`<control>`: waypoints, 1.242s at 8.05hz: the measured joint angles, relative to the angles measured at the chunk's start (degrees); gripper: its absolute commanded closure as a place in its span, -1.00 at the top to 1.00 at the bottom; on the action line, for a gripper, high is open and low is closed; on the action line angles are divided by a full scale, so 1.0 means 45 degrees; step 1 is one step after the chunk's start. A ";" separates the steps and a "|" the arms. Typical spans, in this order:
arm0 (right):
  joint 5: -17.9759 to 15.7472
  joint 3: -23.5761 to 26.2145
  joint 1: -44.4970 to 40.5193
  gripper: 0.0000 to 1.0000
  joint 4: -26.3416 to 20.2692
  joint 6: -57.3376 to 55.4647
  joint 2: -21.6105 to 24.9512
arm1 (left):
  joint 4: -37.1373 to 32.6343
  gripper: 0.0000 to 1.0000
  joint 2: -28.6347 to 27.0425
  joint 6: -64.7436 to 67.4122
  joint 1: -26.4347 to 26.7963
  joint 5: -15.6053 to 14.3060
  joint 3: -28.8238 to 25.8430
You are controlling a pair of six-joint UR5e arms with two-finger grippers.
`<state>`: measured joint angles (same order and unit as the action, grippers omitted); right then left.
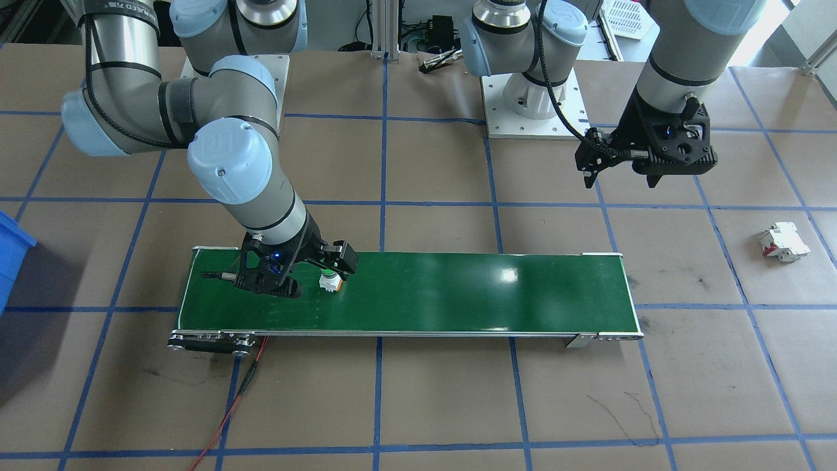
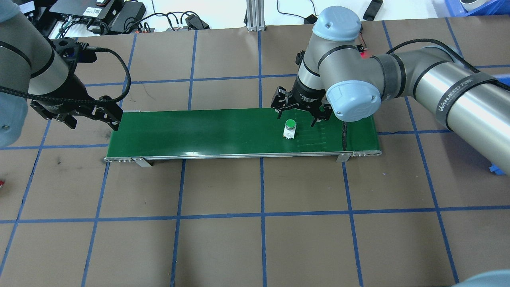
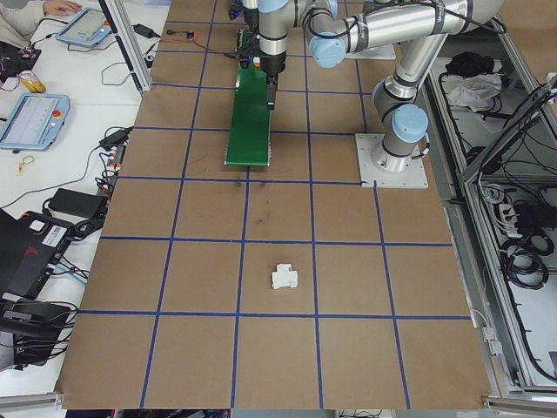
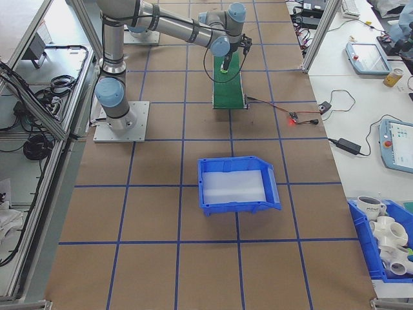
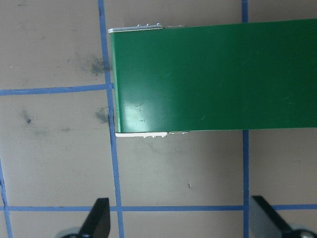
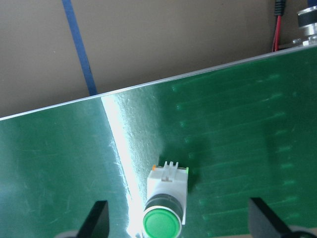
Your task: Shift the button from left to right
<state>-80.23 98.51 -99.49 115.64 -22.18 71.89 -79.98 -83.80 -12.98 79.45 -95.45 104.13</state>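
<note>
The button [image 2: 290, 128], with a round green cap on a white body, stands on the green conveyor belt [image 2: 207, 131] near the belt's end on my right side. My right gripper [image 2: 298, 118] hangs just over it, open. In the right wrist view the button [image 6: 166, 208] lies between the two wide-apart fingertips [image 6: 99, 218], touching neither. The front view shows the same button [image 1: 330, 281] beside the right gripper [image 1: 317, 275]. My left gripper [image 2: 95, 124] is open and empty, hovering off the belt's other end [image 5: 198, 74].
A white circuit breaker with red parts [image 1: 783, 242] lies on the brown paper beyond the belt's left end. A blue bin [image 4: 235, 184] stands on the table past the belt's right end. A red cable [image 1: 229, 412] trails from the belt's motor end.
</note>
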 measured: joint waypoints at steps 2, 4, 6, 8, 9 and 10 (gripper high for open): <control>-0.0648 0.0109 0.0004 0.87 -0.0097 0.0879 -0.0374 | 0.0000 1.00 0.0000 0.0026 -0.0001 0.0013 0.0017; -0.1797 0.0132 0.0041 0.25 -0.0587 0.1557 -0.0486 | 0.0009 1.00 -0.0002 -0.0035 -0.0016 -0.0011 0.0018; -0.2240 0.0112 0.0190 -1.00 -0.0813 0.1831 -0.0492 | 0.0086 1.00 -0.0016 -0.0082 -0.0033 -0.0018 0.0015; -0.2232 0.0044 0.0597 -1.00 -0.0882 0.2270 -0.0414 | 0.0175 1.00 -0.0014 -0.0113 -0.0031 -0.0019 0.0016; -0.2222 -0.0022 0.0939 -1.00 -0.0905 0.2550 -0.0309 | 0.0187 1.00 -0.0013 -0.0119 -0.0026 -0.0019 0.0012; -0.2224 -0.0076 0.1257 -1.00 -0.0916 0.2832 -0.0193 | 0.0194 1.00 -0.0018 -0.0115 -0.0022 -0.0019 0.0007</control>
<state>-90.24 98.17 -93.83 111.52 -9.43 71.02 -79.11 -83.88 -13.49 79.35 -95.54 104.16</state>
